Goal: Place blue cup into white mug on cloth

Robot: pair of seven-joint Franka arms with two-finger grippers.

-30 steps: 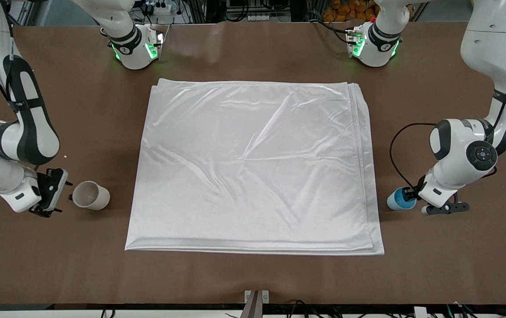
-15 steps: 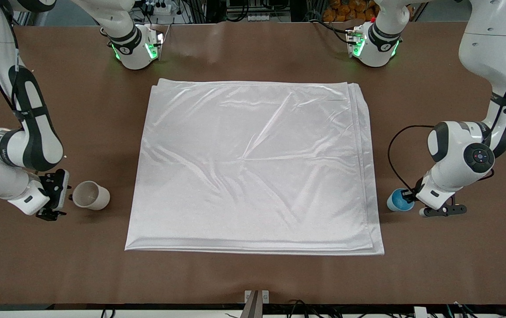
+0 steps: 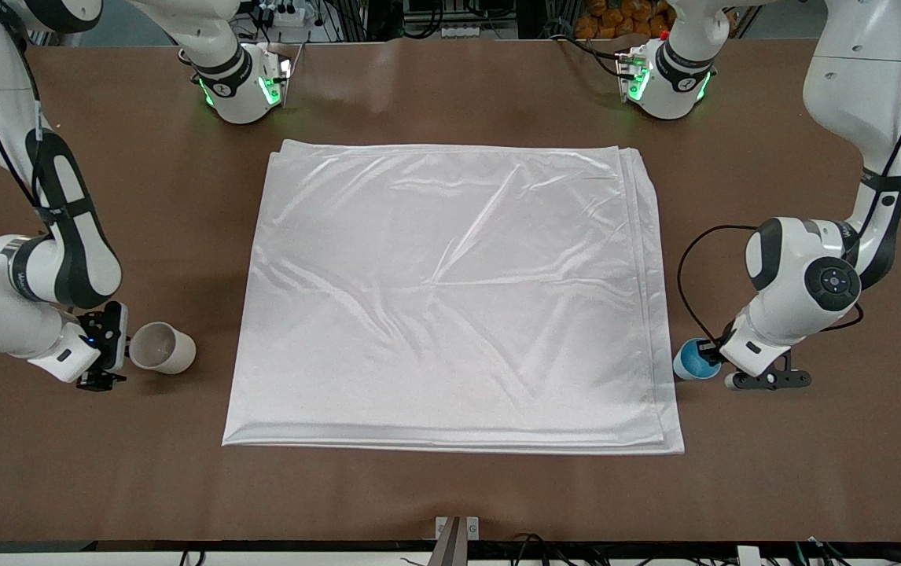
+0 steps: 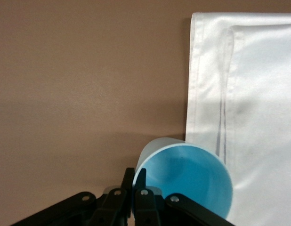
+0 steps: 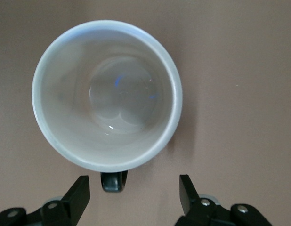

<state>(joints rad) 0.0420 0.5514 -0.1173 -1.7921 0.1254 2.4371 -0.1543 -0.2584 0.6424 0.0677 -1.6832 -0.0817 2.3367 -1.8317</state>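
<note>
Jaws of left gripper (image 3: 708, 355) pinch blue cup (image 3: 689, 361); right gripper (image 3: 115, 346) gapes beside white mug (image 3: 161, 348).

No readable text, labels, brands or numbers anywhere. Arm joints carry tiny dark markings, too small to read. Cups and cloth are plain, no print.

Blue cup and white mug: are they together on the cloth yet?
Not yet. The left tool is shut on the pale blue tapered cup's rim, at the shiny white folded cloth's edge. The right tool is open at the cream-white round mug's dark handle, on bare table. Still left: mug onto cloth, cup into mug.
</note>
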